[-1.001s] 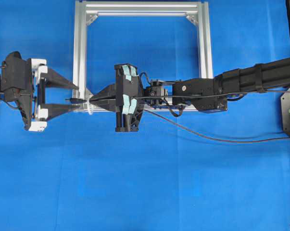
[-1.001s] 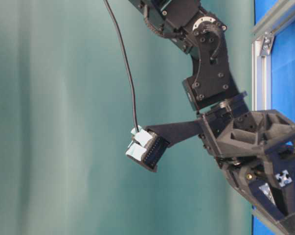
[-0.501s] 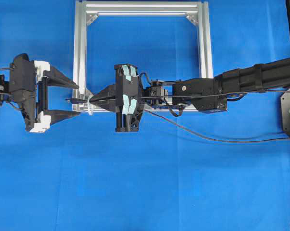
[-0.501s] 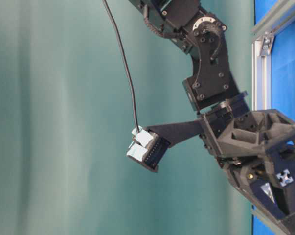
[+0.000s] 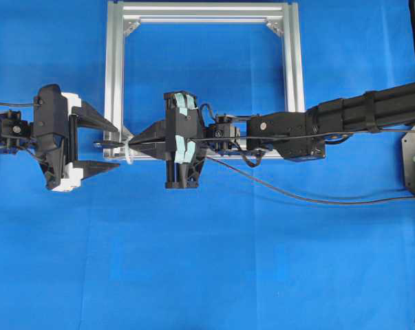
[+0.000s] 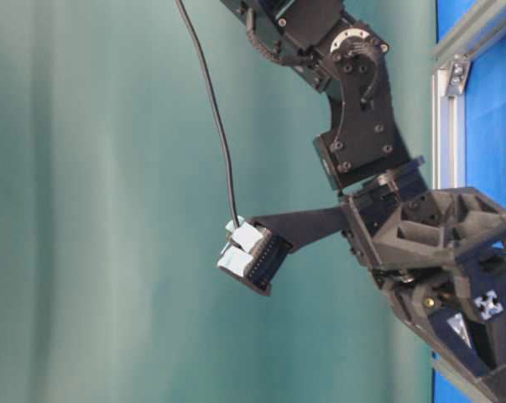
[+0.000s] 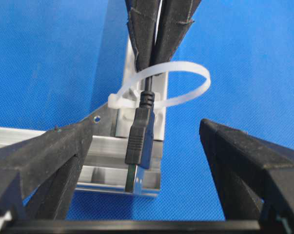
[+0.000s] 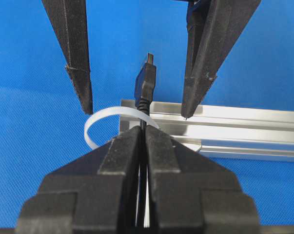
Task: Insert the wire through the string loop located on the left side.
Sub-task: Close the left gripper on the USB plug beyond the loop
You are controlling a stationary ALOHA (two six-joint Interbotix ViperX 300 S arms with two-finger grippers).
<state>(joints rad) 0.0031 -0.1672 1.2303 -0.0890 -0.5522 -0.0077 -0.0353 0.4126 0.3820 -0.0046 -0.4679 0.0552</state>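
Right hand (image 8: 144, 134) is clamped on the wire (image 7: 147, 95) just behind its plug, already poked through the string loop (image 7: 186, 83) at the frame's (image 5: 115, 82) 7 o'clock corner, so the left hand (image 5: 105, 146), fingers apart, flanks the plug ready to take it.

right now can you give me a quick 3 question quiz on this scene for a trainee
1. True or false: the wire plug has passed through the string loop.
2. Which pincer clamps the wire? A) left pincer B) right pincer
3. Fill in: the left pincer's fingers stand ____ on either side of the plug.

Key: 1 true; 2 B; 3 open
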